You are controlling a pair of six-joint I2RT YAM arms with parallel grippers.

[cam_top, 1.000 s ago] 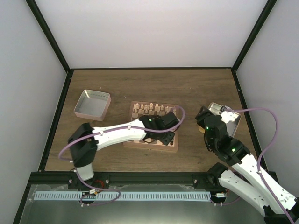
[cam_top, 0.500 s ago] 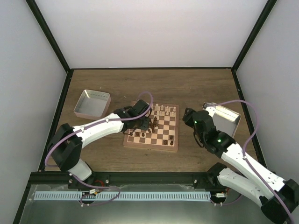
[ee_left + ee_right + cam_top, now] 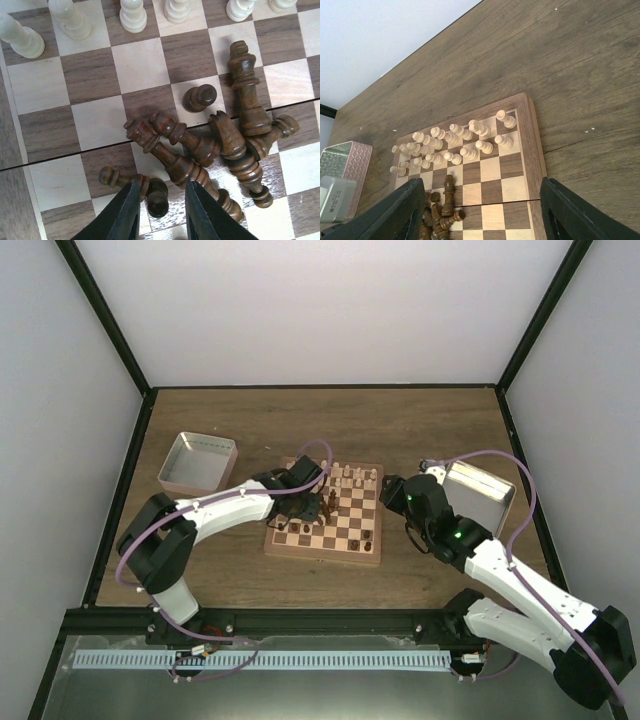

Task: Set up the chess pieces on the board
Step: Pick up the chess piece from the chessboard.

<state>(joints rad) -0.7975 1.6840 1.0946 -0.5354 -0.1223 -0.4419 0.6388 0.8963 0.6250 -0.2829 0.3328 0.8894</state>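
The board point(image 3: 345, 553) lies mid-table, its border also in the right wrist view point(image 3: 535, 145). Cream chess pieces point(image 3: 455, 142) stand in two rows along its far side. Dark chess pieces point(image 3: 235, 145) lie in a heap near the board's middle, with one dark pawn point(image 3: 200, 97) upright beside them. My left gripper point(image 3: 162, 187) hangs low over the heap's edge, open but narrow, its fingers point(image 3: 127, 212) either side of a dark pawn point(image 3: 157, 197). My right gripper point(image 3: 482, 185) is wide open above the board's right edge, holding nothing.
A pink-sided tray point(image 3: 197, 462) sits left of the board on the table. A metal tray point(image 3: 485, 492) sits to the right, behind my right arm. Another dark pawn point(image 3: 117, 177) lies flat against my left finger.
My left arm swung from the board's near right to the dark heap and its jaws narrowed. My right arm moved left from the metal tray to the board's right edge.
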